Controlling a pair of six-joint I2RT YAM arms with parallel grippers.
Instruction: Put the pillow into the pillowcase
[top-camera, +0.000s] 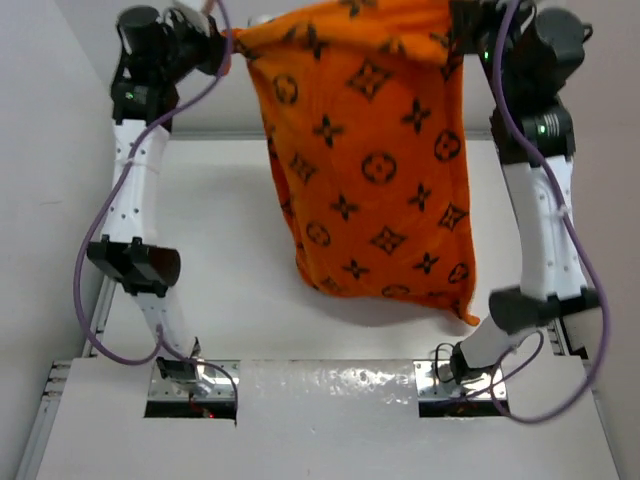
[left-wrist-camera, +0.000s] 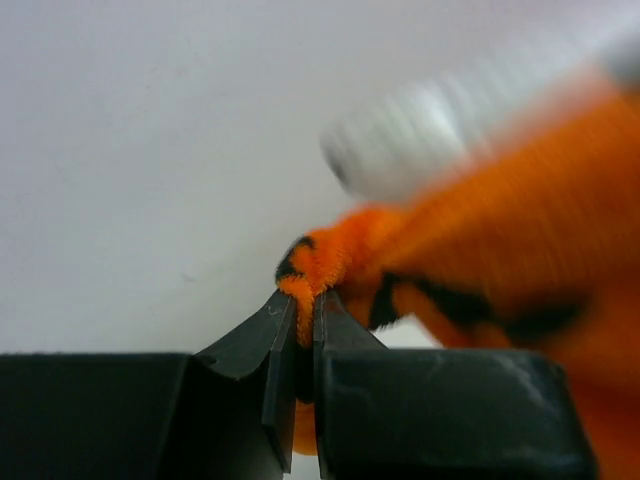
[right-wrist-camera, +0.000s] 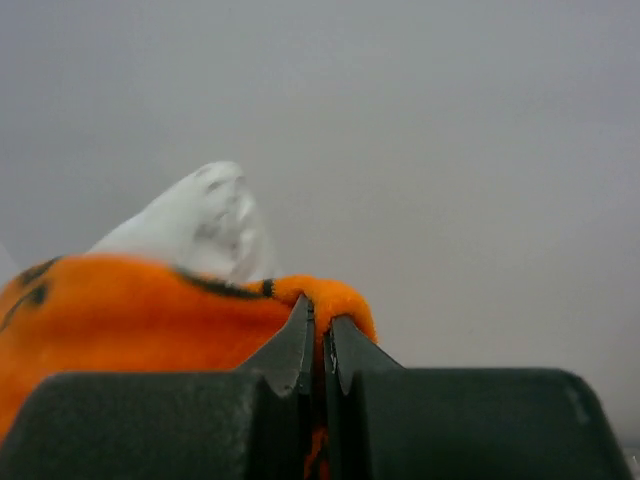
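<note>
The orange pillowcase (top-camera: 370, 160) with dark brown motifs hangs in the air between both arms, its lower end just above the table. My left gripper (top-camera: 228, 40) is shut on its top left corner; the wrist view shows orange fleece (left-wrist-camera: 310, 275) pinched between the jaws (left-wrist-camera: 305, 310). My right gripper (top-camera: 455, 35) is shut on the top right corner, orange fabric (right-wrist-camera: 335, 300) pinched there (right-wrist-camera: 322, 320). The white pillow shows as a corner poking out above the case in the right wrist view (right-wrist-camera: 205, 220) and as a blurred white bulge in the left wrist view (left-wrist-camera: 420, 135). The case looks filled.
The white table (top-camera: 230, 280) lies below the hanging case. The left arm (top-camera: 135, 200) and right arm (top-camera: 545, 220) rise along the table's two sides. Grey walls stand behind and to the left.
</note>
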